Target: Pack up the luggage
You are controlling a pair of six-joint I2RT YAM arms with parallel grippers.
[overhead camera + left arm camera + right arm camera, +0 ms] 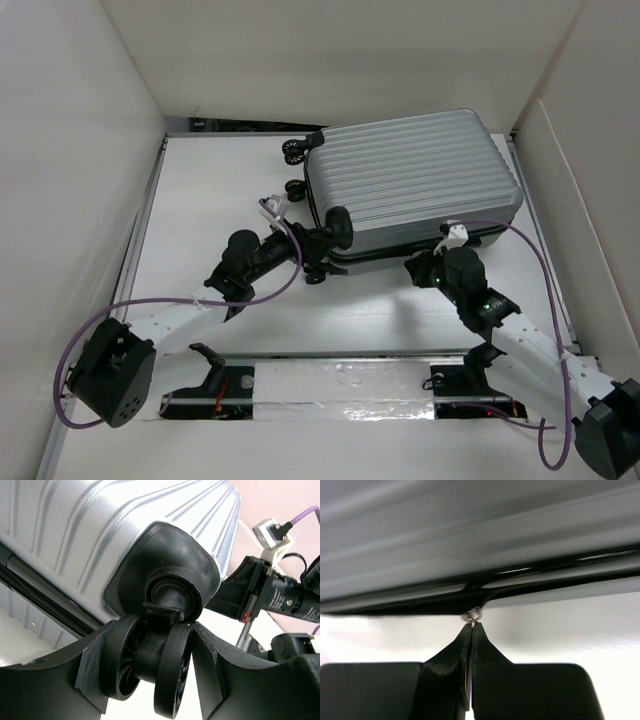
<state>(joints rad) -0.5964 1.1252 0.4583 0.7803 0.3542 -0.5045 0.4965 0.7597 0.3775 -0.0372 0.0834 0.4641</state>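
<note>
Large silver-grey ribbed luggage [410,175], closed, lying flat on one shell, black spinner wheels [296,150] pointing left.

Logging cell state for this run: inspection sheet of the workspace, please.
Surface: white table, no marks seen.
Job's things: luggage closed, lying flat at the far right, wheels at its left end.
Clutter: nothing seen.
Grippers: left gripper clamped on a near spinner wheel; right gripper shut on the zipper pull at the near seam.
Cables: both purple; left cable loops out beside its base, right cable arcs past the luggage's near right corner.
Surroundings: white walls on three sides; silvery tape strip between the arm bases.
</note>
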